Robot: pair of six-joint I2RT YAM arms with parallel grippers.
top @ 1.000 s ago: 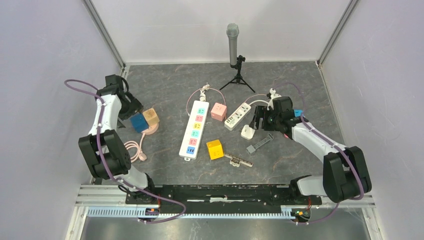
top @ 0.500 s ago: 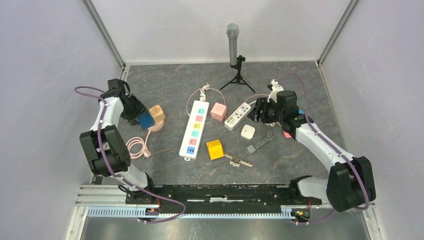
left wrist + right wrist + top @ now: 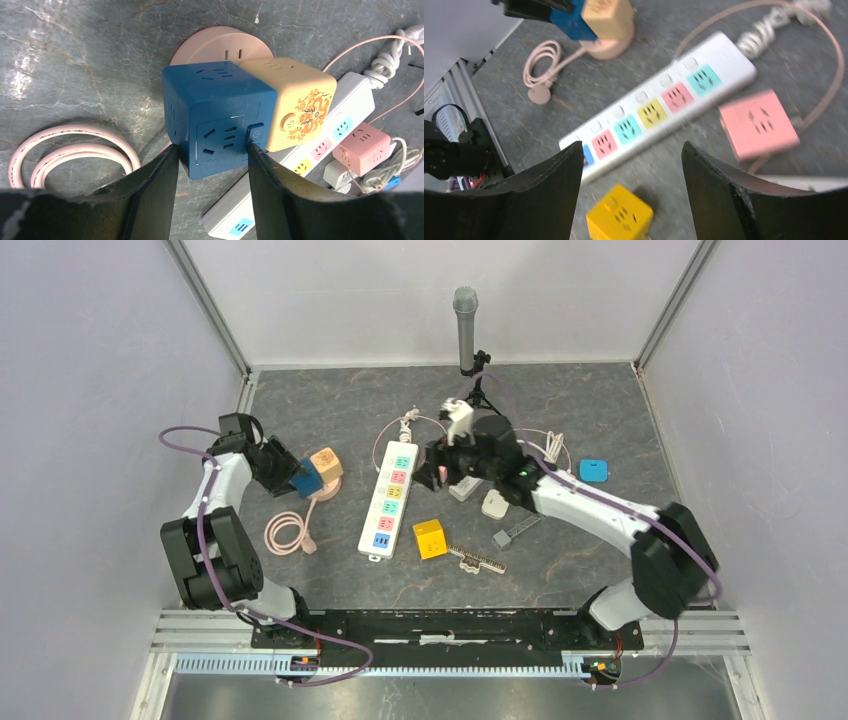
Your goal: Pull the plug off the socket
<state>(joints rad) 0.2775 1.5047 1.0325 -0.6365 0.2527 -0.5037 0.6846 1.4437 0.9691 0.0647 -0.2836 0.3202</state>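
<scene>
A blue cube plug (image 3: 220,115) stands on a round pink socket (image 3: 220,42), pressed against a tan cube (image 3: 295,102) with an orange pattern. My left gripper (image 3: 212,155) is shut on the blue cube, one finger on each side face. From above, the blue cube (image 3: 306,480) and tan cube (image 3: 325,462) sit at the left of the table with the left gripper (image 3: 295,478) on them. My right gripper (image 3: 631,150) hangs open and empty above the long power strip (image 3: 659,107). From above, the right gripper (image 3: 440,462) is near the table's middle.
The pink socket's cord (image 3: 288,533) coils in front of it. A pink cube (image 3: 758,125), yellow cube (image 3: 430,538), small white strip (image 3: 465,485), white adapter (image 3: 495,503), grey clip (image 3: 518,530) and blue pad (image 3: 594,470) lie around. A microphone (image 3: 466,325) on a tripod stands at the back.
My left gripper closed on the blue cube and shifted right with the socket. My right arm swung left from the white adapter to above the pink cube and long strip.
</scene>
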